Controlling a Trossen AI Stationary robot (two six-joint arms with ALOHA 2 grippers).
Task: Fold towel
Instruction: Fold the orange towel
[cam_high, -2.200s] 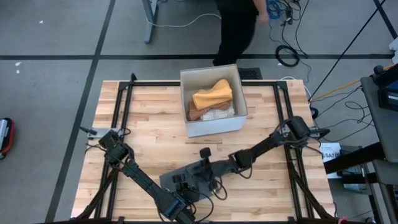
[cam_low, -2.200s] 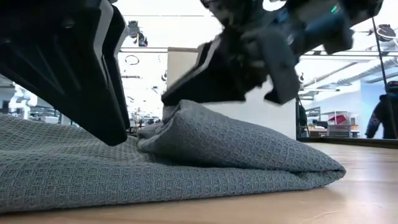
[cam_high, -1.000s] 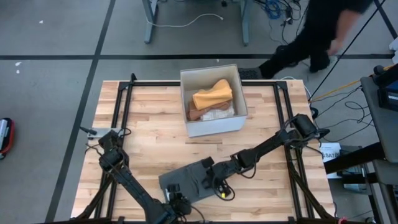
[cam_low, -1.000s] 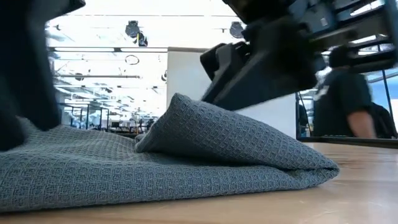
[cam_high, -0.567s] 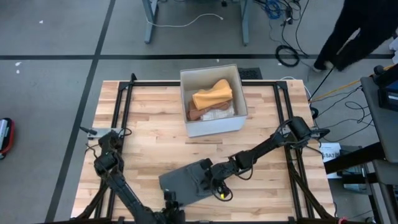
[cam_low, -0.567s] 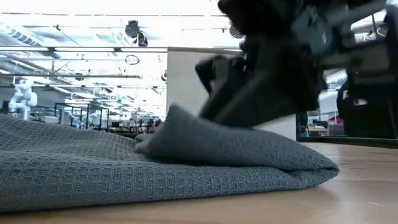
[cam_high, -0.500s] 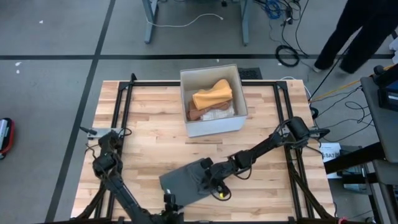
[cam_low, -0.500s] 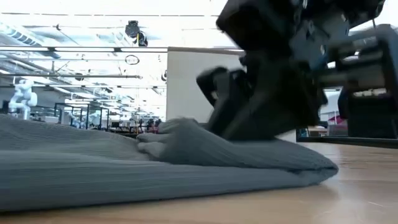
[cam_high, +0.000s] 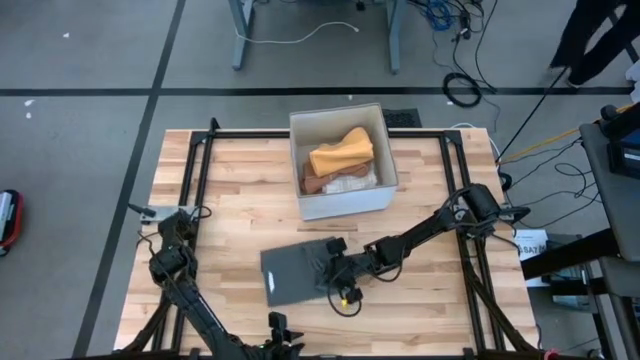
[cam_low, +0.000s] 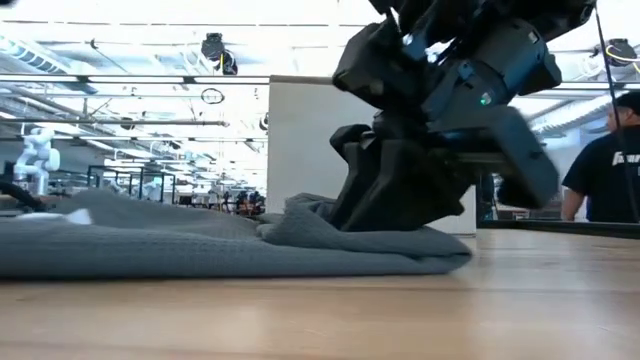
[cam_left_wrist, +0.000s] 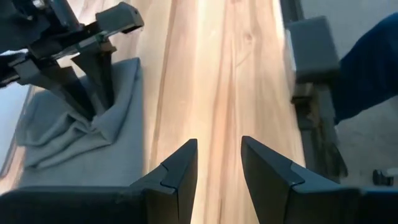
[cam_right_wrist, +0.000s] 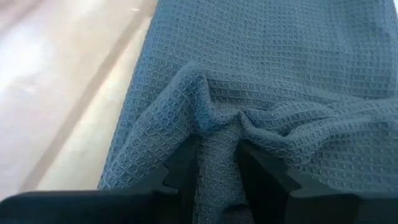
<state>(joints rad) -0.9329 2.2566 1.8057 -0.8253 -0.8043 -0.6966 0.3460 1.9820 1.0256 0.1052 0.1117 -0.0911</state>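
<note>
Towel, a grey waffle-weave cloth, lies mostly flat on the wooden bench, near its front edge and about midway across. Its right edge is bunched into a small ridge where the right gripper presses down, jaws clenched on that fold of fabric. The left gripper hangs at the bench's near edge, in front of the towel, its 2 jaws parted and holding nothing. A white box of folded cloths sits farther back, well apart from the towel.
</note>
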